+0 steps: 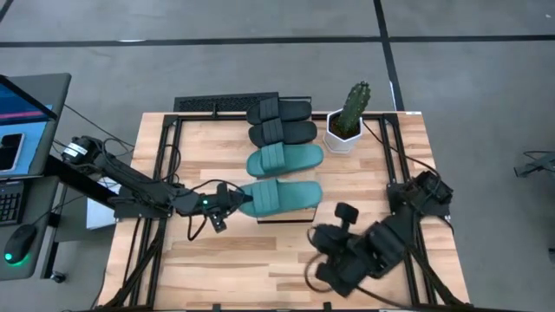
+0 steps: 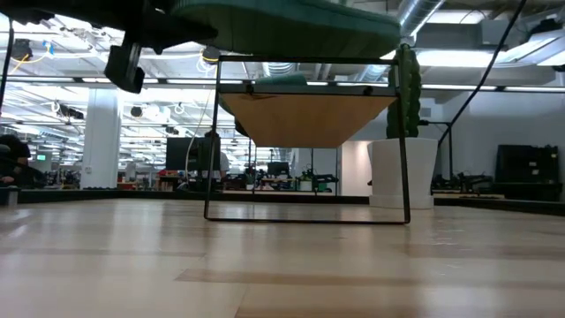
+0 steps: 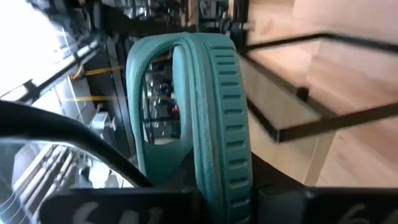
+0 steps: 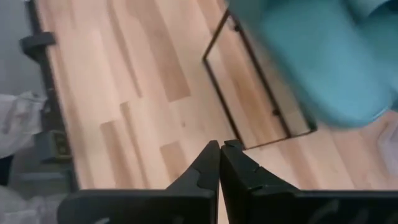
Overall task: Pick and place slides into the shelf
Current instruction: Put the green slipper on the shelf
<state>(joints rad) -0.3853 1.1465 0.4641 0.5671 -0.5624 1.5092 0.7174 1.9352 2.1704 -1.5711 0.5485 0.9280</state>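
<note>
The shelf (image 1: pixel 286 217) stands mid-table, and its plank shows from below in the low view (image 2: pixel 305 119). Two black slides (image 1: pixel 282 121) and one teal slide (image 1: pixel 284 159) lie side by side on its far part. My left gripper (image 1: pixel 234 202) reaches in from the table's left and is shut on the second teal slide (image 1: pixel 282 197), which hovers over the shelf's near end (image 2: pixel 291 22). My right gripper (image 4: pixel 219 163) is shut and touches nothing. It is moving over the table's near right (image 1: pixel 325 238). My left gripper (image 3: pixel 217 196) pinches the teal slide's sole at the end nearest the strap (image 3: pixel 217 168), with one finger on the footbed side and one on the underside. The fingers come level from the table's left, along the slide. The slide sits flat, strap up, lifted clear above the shelf plank.
A cactus in a white pot (image 1: pixel 347 121) stands on the table just right of the shelf's far end. A black ribbed bar (image 1: pixel 217 104) lies along the far edge. Bare wooden tabletop (image 1: pixel 243 269) spreads near and left of the shelf. A laptop (image 1: pixel 26 113) sits off the table's left.
</note>
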